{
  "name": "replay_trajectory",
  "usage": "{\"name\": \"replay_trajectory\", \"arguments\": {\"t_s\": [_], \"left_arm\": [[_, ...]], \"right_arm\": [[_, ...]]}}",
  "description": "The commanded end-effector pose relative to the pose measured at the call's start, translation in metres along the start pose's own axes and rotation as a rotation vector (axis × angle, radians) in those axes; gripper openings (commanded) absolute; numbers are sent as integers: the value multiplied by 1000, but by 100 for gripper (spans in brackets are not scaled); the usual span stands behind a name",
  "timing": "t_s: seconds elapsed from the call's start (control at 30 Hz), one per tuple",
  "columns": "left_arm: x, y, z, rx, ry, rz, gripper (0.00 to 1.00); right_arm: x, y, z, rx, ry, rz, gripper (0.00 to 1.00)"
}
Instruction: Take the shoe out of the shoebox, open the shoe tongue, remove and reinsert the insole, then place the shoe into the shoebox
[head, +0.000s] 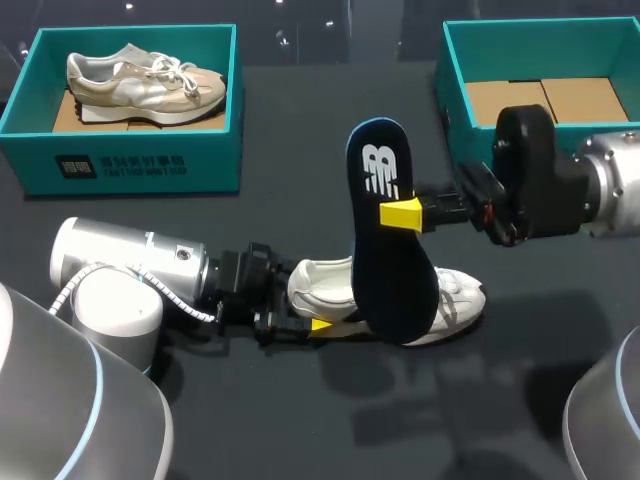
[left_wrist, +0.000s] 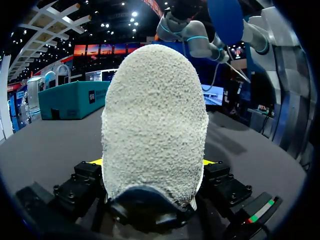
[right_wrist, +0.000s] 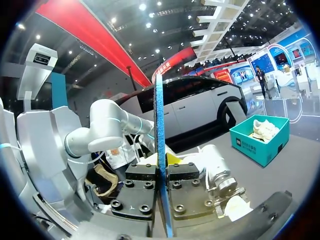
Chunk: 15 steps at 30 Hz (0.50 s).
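Insole (head: 390, 250) stands upright over the white shoe (head: 325, 283), its lower end across the shoe's middle; your right claw (head: 402, 214) pinches it flat between both fingers near mid-length; your left claw (head: 305, 312) is clamped on the shoe's heel, with the shoe lying on the desk (head: 300, 200). Expect the insole to be light, thin and floppy, so grip nearer the end you feed in; the shoe looks soft-sided, stiffest at the heel; the empty shoebox (head: 452, 95) sits beyond the shoe, well apart.

insole (head: 395, 270): white logo | left shoebox (head: 130, 165) front: black emblem and print, too small to read
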<state>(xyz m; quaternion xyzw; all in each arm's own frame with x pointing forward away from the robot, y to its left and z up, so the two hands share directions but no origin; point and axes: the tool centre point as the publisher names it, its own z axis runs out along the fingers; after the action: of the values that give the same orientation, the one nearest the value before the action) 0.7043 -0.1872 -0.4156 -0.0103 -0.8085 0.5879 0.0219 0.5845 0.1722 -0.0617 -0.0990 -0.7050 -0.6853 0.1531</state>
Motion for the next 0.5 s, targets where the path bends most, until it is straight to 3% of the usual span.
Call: {"name": "replay_trajectory", "arguments": {"t_s": [0.03, 0.23, 0.33, 0.37, 0.4, 0.5], "left_arm": [[0, 2, 0, -1, 0, 1, 0], [0, 2, 0, -1, 0, 1, 0], [1, 1, -1, -7, 7, 5, 50], [2, 1, -1, -9, 7, 7, 82], [3, 1, -2, -11, 3, 9, 100], [6, -1, -4, -32, 2, 5, 100]], "right_arm": [[11, -8, -1, -8, -41, 7, 0], [14, -7, 0, 1, -44, 11, 0], [14, -7, 0, 1, -44, 11, 0], [14, -7, 0, 1, -44, 11, 0], [14, -7, 0, 1, -44, 11, 0], [14, -7, 0, 1, -44, 11, 0]]}}
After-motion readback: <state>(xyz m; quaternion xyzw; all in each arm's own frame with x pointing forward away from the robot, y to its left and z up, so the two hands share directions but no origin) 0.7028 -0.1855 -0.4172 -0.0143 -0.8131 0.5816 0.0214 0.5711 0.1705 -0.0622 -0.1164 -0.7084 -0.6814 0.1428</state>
